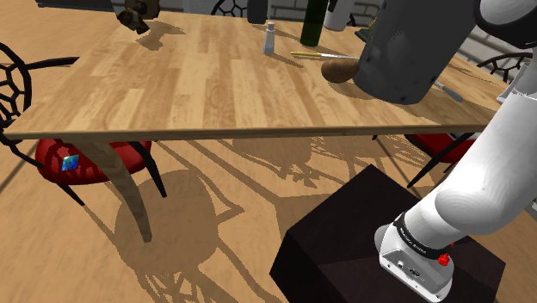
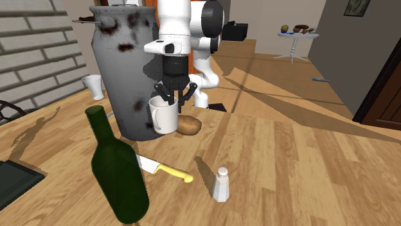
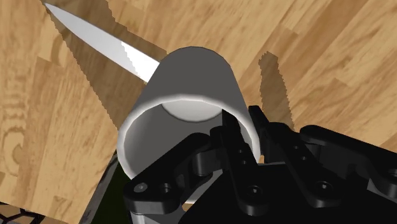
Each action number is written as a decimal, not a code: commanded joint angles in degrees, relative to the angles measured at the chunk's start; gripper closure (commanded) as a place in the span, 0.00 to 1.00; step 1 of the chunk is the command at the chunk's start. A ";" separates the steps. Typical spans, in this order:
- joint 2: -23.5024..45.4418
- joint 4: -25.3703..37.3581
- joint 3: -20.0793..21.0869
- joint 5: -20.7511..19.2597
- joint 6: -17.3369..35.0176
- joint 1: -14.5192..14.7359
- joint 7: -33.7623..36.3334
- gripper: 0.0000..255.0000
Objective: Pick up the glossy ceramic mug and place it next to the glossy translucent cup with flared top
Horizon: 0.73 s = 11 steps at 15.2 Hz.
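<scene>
A plain white mug (image 2: 166, 117) hangs upright under my gripper (image 2: 172, 97), between the big grey can and a brown potato (image 2: 189, 126). The gripper is shut on the mug's rim wall, one finger inside and one outside. In the wrist view the mug (image 3: 191, 89) shows its open mouth, with my gripper (image 3: 245, 143) clasping its rim and a knife blade (image 3: 95, 39) lying on the table beneath it. The translucent flared cup (image 2: 94, 86) stands on the table beyond the can, at the second exterior view's left.
A tall stained grey can (image 2: 122, 70) stands between mug and cup. A dark green bottle (image 2: 119, 174), a yellow-handled knife (image 2: 168, 170) and a white shaker (image 2: 221, 184) sit nearer the second exterior camera. Bare wooden table (image 1: 172, 86) spreads toward the shoulder view's left, with red chairs (image 1: 86, 159) beneath.
</scene>
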 commanded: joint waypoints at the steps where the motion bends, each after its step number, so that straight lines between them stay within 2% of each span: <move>1: 0.65 2.37 -0.07 0.20 -1.75 -0.22 -0.17 1.00; 11: 7.19 20.24 -0.28 2.06 -13.20 -2.05 -0.72 1.00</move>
